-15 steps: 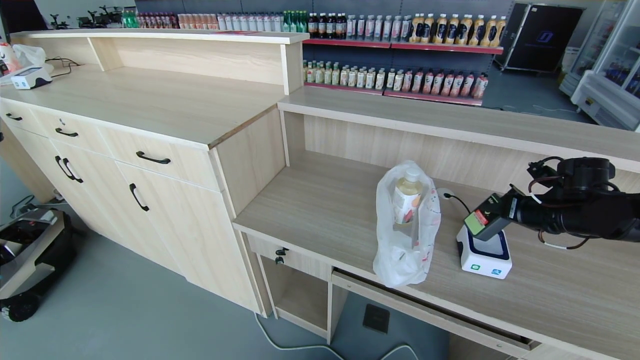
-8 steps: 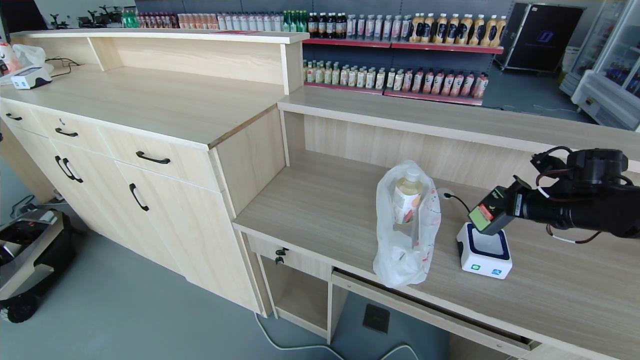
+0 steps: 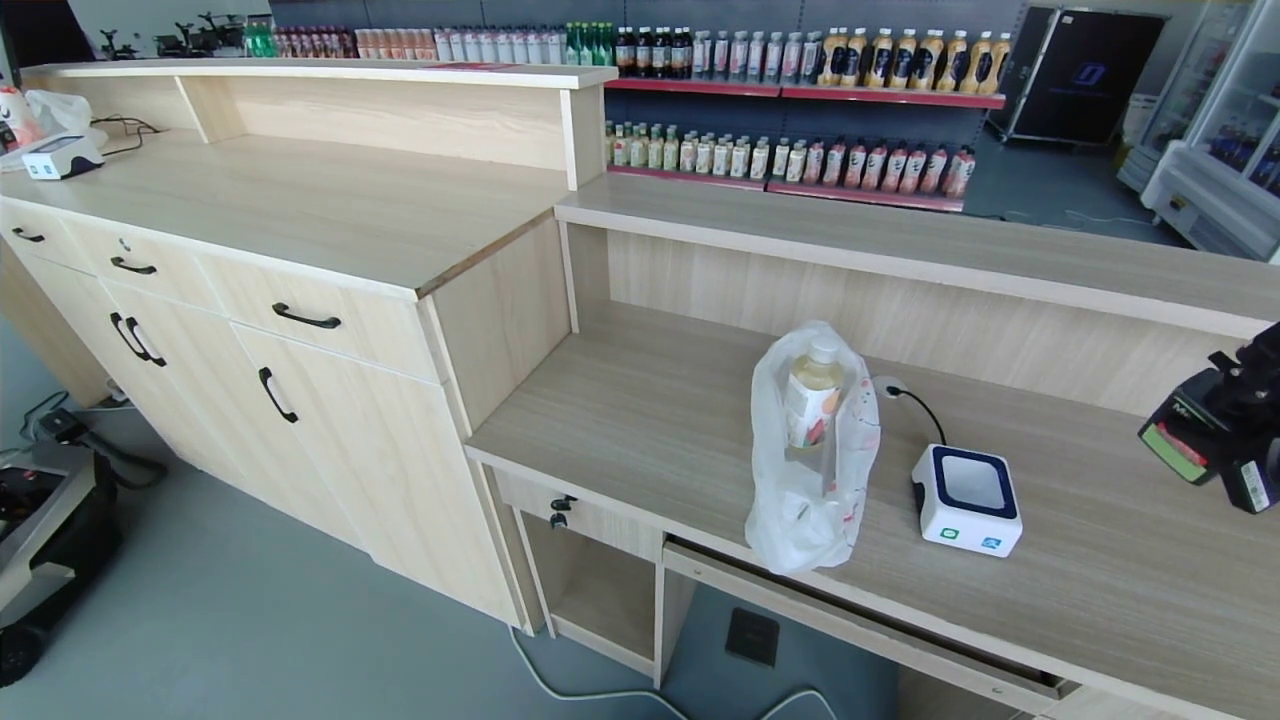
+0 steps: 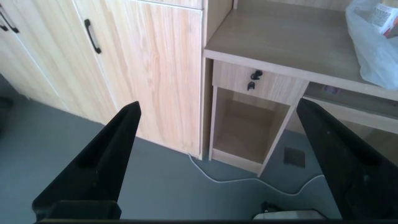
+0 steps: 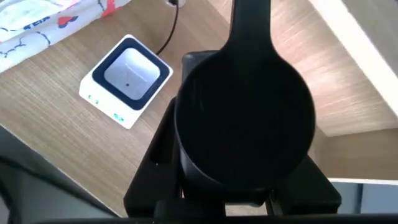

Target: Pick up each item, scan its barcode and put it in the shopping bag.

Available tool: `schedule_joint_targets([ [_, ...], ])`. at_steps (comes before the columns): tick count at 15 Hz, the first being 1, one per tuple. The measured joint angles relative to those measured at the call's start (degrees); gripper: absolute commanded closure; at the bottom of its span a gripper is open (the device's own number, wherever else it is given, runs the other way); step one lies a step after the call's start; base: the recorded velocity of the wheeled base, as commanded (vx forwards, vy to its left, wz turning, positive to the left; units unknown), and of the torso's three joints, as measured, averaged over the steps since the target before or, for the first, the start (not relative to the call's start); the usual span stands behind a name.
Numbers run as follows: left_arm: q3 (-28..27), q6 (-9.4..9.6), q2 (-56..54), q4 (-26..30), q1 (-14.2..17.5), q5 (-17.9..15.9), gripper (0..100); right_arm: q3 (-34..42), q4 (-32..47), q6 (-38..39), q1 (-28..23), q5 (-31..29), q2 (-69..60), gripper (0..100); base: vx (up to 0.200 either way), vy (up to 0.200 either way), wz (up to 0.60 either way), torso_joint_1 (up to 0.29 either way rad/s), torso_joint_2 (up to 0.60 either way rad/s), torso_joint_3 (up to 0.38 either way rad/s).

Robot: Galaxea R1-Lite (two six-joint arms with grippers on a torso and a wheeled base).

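At 3 o'clock from scanner (image 3: 967, 497), right gripper (image 3: 1222, 440) is pinching box (image 3: 1172, 447), seemingly awaiting bagging; bottle (image 3: 812, 400) is sitting in bag (image 3: 800, 520); left gripper (image 4: 211, 162) is gaping.

Tabletop (image 3: 640, 420): pale wood-grain, matt, smooth. Bag (image 3: 800, 515): thin crinkled translucent plastic, slightly shiny. Scanner (image 3: 962, 522): glossy white plastic, glassy window. The box (image 3: 1180, 445) in my right jaws is smooth, printed; my left jaws matt black.
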Motion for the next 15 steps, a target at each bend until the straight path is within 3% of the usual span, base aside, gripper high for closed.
schedule_joint_targets([
  [5, 0.0, -0.02, 0.02, 0.0, 0.0, 0.0, 0, 2.76, -6.81, -0.59, 4.63, -0.11, -4.28, 100, 0.0, 0.0, 0.6, 0.002, 0.0, 0.002],
  [11, 0.0, 0.02, 0.0, 0.0, 0.0, 0.0, 0, 2.86, -3.67, 1.58, 9.62, 0.06, -0.37, 100, 0.0, 0.0, 0.0, 0.0, 0.0, 0.0],
  [15, 0.0, 0.0, 0.0, 0.0, 0.0, 0.0, 0, 0.48, -2.93, 18.83, 13.75, 0.04, 9.01, 100, 0.0, 0.0, 0.0, 0.0, 0.0, 0.0],
])
